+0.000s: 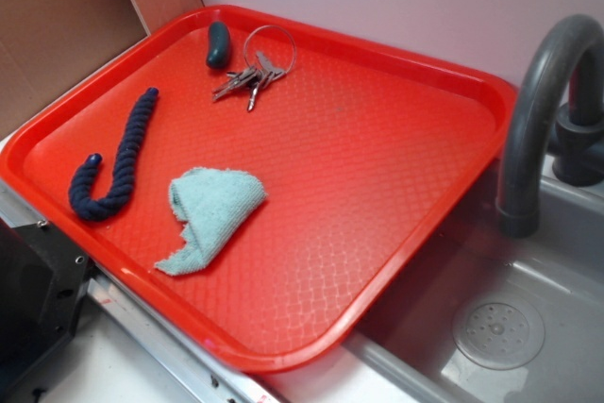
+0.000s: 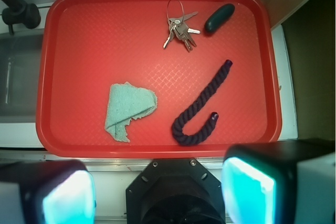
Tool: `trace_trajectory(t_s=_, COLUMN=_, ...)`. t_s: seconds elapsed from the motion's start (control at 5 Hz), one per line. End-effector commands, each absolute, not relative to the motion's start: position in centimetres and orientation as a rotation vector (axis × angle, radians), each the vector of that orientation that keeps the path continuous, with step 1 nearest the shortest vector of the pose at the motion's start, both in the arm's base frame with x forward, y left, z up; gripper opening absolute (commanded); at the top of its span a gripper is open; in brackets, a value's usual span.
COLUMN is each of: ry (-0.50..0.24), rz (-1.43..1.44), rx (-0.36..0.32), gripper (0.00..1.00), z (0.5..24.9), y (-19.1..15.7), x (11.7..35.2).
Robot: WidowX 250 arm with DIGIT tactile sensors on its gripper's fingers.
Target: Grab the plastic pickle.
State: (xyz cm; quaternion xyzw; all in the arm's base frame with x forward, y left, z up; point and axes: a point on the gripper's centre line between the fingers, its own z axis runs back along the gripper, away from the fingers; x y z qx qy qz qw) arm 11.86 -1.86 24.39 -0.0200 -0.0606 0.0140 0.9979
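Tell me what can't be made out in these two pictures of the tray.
- Gripper: wrist view, its pads blurred and cut off by the bottom edge; absent from the exterior view.
- Keys: teeth too small in either view.
- Faucet: exterior view, cut by the right edge.
- Plastic pickle: underside hidden.

The plastic pickle [image 1: 218,43] looks smooth and glossy. The keys [image 1: 251,78] are shiny metal, the rope [image 1: 118,161] is twisted fibre, the cloth [image 1: 209,214] is soft, and the red tray [image 1: 377,148] is textured plastic.

You see the pickle [image 1: 218,43] at the tray's [image 1: 377,148] eleven o'clock, just beside the keys [image 1: 257,71]. Rope [image 1: 113,162] lies at nine o'clock, cloth [image 1: 209,214] toward seven.
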Motion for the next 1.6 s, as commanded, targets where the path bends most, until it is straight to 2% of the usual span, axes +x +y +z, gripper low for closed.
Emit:
trace_trajectory(t_s=0.0, ry=-0.121, rz=0.028, rx=-0.04, gripper=1.0, z=24.4, y=-1.9, x=11.9)
trace_trajectory(t_s=0.2, ry=-0.212, rz=0.275, rx=0.023, gripper=1.0, z=24.2, y=-0.2, x=13.4)
trace_trajectory(t_s=0.4, ry=-0.289, rz=0.452, rx=0.054, gripper=1.0, z=23.5, y=1.7, x=15.1)
trace_trajectory(t_s=0.6, ry=-0.442, rz=0.534, rx=0.117, gripper=1.0, z=21.9, y=3.0, x=17.3)
trace_trajectory(t_s=0.8, ry=-0.527, rz=0.609, rx=0.125, gripper=1.0, z=20.4, y=4.9, x=19.7)
trace_trajectory(t_s=1.0, ry=-0.562, rz=0.697, rx=0.177, gripper=1.0, z=19.0, y=7.1, x=22.1)
trace_trajectory(t_s=1.2, ry=-0.573, rz=0.771, rx=0.198, gripper=1.0, z=17.1, y=9.0, x=24.6)
trace_trajectory(t_s=1.4, ry=-0.534, rz=0.85, rx=0.241, gripper=1.0, z=14.7, y=10.3, x=26.9)
